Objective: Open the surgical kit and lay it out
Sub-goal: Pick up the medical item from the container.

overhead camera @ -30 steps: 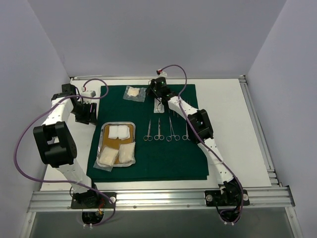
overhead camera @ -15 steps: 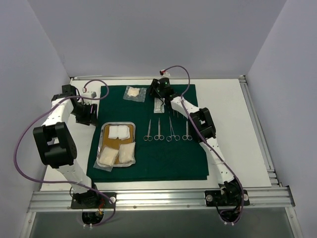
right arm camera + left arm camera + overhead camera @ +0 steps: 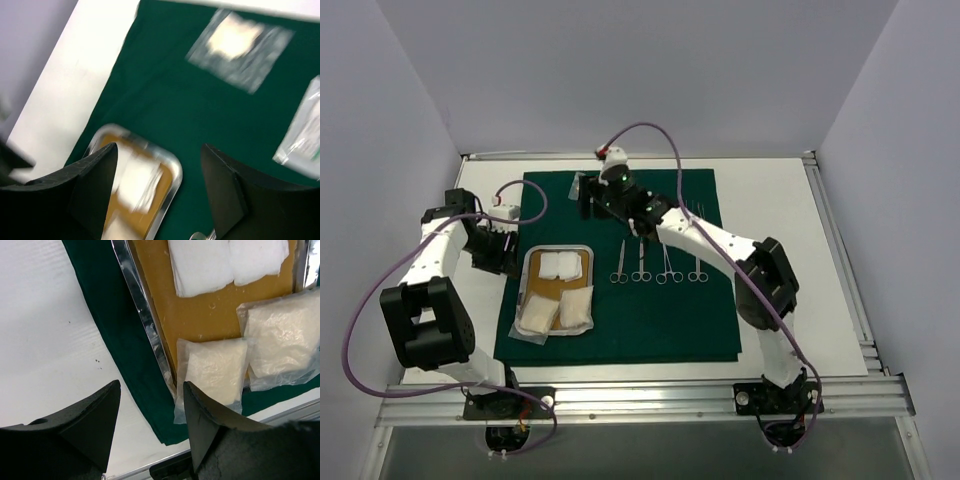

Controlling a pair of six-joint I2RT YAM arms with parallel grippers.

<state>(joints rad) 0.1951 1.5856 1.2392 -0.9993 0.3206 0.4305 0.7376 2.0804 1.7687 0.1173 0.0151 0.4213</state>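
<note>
The surgical kit lies opened on its dark green cloth (image 3: 620, 330). A steel tray (image 3: 560, 248) with a tan liner (image 3: 210, 315) holds white gauze pads (image 3: 200, 265) and two clear packets (image 3: 215, 370). Several scissors and forceps (image 3: 658, 268) lie in a row right of the tray. My right gripper (image 3: 588, 198) hovers open and empty over the cloth's far left part; its blurred wrist view shows its fingertips (image 3: 159, 150) above the tray (image 3: 172, 172). My left gripper (image 3: 151, 390) is open and empty above the cloth's left edge (image 3: 115, 325), beside the tray rim (image 3: 145, 315).
A clear gauze packet (image 3: 240, 47) lies on the cloth near its far edge, and another packet (image 3: 302, 132) lies to its right. Bare white table (image 3: 780, 260) flanks the cloth on both sides. Grey walls close in the left, right and back.
My right gripper has opened and swung left from the packet at the back centre to the cloth's far left. My left gripper has moved slightly nearer the tray.
</note>
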